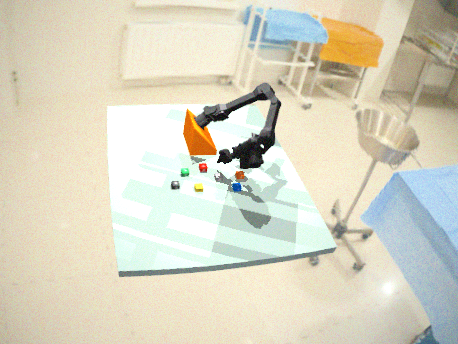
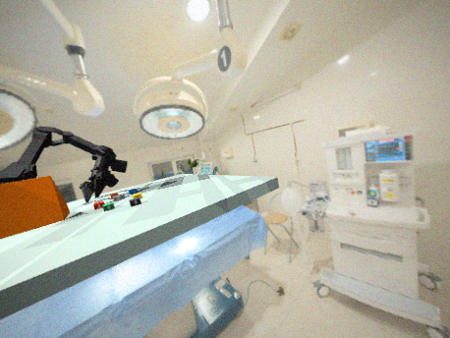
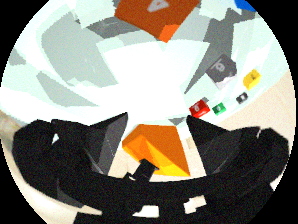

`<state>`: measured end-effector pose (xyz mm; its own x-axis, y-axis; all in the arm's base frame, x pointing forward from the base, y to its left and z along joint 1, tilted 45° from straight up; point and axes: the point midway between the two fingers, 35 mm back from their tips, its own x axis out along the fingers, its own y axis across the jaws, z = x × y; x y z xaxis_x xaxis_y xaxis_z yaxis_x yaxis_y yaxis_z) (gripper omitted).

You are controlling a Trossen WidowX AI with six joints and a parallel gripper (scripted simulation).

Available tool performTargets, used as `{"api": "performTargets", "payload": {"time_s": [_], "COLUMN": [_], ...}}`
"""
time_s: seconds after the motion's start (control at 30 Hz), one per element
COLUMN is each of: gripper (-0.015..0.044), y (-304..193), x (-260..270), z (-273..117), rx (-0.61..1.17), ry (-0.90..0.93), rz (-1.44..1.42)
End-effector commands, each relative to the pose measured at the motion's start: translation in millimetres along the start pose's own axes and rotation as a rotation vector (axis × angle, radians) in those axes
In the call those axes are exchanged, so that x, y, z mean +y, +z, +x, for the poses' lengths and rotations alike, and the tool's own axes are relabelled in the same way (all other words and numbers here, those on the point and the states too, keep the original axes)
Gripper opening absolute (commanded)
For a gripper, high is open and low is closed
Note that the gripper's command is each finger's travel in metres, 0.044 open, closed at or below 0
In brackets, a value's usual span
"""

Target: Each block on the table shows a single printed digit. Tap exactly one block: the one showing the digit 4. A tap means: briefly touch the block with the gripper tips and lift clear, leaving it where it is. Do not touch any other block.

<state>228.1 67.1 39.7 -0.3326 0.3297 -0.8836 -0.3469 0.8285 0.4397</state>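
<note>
My gripper (image 1: 222,159) (image 2: 91,198) (image 3: 158,116) is open and empty, held above the table near the blocks. A brown-orange block (image 1: 240,175) (image 2: 114,196) (image 3: 145,17) shows a pale mark like a 4 in the wrist view, at the top edge. A white-grey block (image 1: 217,176) (image 3: 221,71) shows a 6 or 9. A red block (image 1: 203,167) (image 2: 99,205) (image 3: 199,109) has an unclear digit. Green (image 1: 185,172) (image 2: 108,206) (image 3: 219,108), yellow (image 1: 199,187) (image 3: 252,79), black (image 1: 175,185) (image 2: 136,201) (image 3: 242,98) and blue (image 1: 237,186) (image 3: 246,4) blocks show no readable digit.
A large orange wedge (image 1: 199,140) (image 2: 29,203) (image 3: 155,140) stands on the table (image 1: 150,250) behind the blocks. The red and green blocks are on its side of the group. The brown-orange and blue blocks are on the right in the top view.
</note>
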Motion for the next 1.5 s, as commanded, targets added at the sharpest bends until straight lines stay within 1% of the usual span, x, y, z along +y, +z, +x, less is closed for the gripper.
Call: {"api": "performTargets", "payload": {"time_s": [0.0, 0.17, 0.33, 0.5, 0.67, 0.73, 1.47], "gripper": [0.04, 0.04, 0.04, 0.04, 0.04, 0.04, 0.04], "y": [0.1, -2.5, -18.8, -49.2, -90.2, -96.6, -96.3], "x": [-1.8, -50.9, -108.9, -164.2, -211.3, -217.0, -215.3], "z": [-0.4, -9.9, -17.2, -18.9, -13.9, -12.6, -13.5], "rx": [-0.003, -0.081, -0.198, -0.34, -0.499, -0.521, -0.521], "ry": [0.004, 0.095, 0.193, 0.278, 0.341, 0.348, 0.348], "rz": [0.004, 0.107, 0.221, 0.33, 0.433, 0.447, 0.447]}}
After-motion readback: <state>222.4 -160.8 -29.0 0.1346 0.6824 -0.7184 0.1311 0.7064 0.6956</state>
